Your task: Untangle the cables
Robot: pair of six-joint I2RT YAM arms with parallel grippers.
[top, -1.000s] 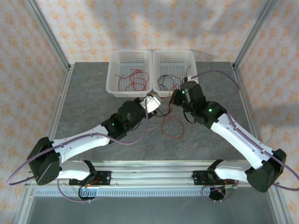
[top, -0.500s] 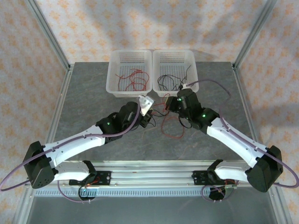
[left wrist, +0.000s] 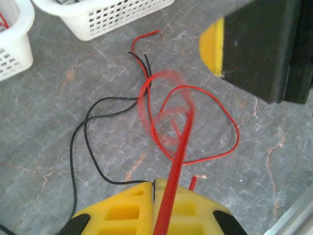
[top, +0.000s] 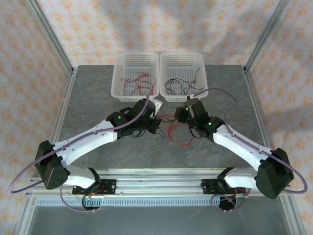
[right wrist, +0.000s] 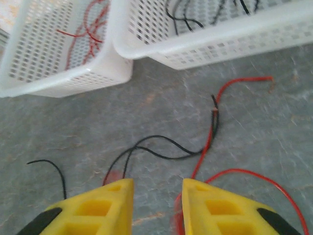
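A tangle of red and black cables (top: pixel 175 131) lies on the grey table between my two grippers. My left gripper (top: pixel 156 121) is shut. In the left wrist view a black cable (left wrist: pixel 88 117) runs into the seam of its yellow fingers (left wrist: pixel 122 210). A red cable (left wrist: pixel 177 156) passes over them from a red loop (left wrist: pixel 215 105) on the table. My right gripper (right wrist: pixel 156 196) hovers well above the tangle, open, with bare table between its fingers. A black cable (right wrist: pixel 161 142) and a red one (right wrist: pixel 210 137) lie just ahead of it.
Two white baskets stand at the back: the left one (top: pixel 117 83) holds red cables, the right one (top: pixel 203 81) black ones. Their near walls (right wrist: pixel 220 39) are close ahead of the right gripper. The right gripper's yellow finger (left wrist: pixel 212 46) hangs well above the loop.
The right gripper has opened and let go of the cable. Both grippers have come down towards the table, and the red loop now lies flatter between them.
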